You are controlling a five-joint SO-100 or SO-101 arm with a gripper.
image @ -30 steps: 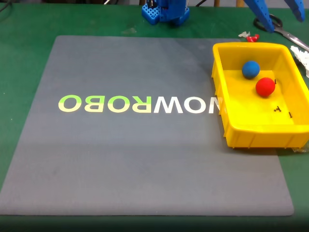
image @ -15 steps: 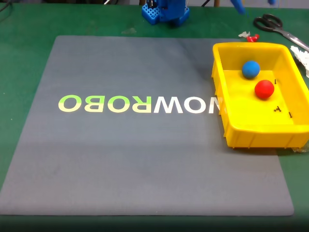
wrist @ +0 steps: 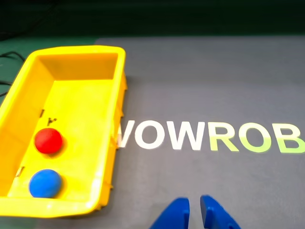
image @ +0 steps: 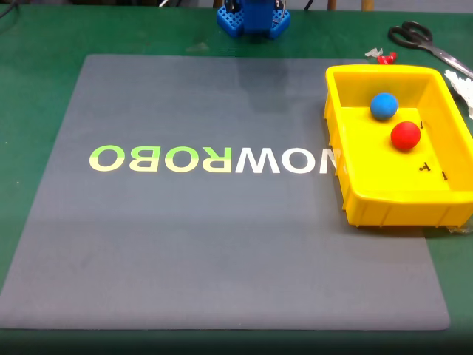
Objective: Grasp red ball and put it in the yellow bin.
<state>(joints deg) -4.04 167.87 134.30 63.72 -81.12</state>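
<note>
Count for you: one red ball (wrist: 48,140), one blue ball (wrist: 45,183), both inside one yellow bin (wrist: 113,143), which sits to the left of the claw (wrist: 195,213) in the wrist view. One claw, two blue fingers, tips nearly together, nothing between them. One grey mat (image: 222,237) with one printed logo (image: 211,159), ahead of the claw. One pair of scissors (image: 425,41) on the green table (image: 37,89), fixed view. A few tiny dark specks in the bin, too small to count.

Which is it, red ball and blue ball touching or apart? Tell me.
Apart. In the fixed view a strip of yellow floor shows between the red ball and the blue ball; the wrist view shows the same gap inside the yellow bin.
</note>
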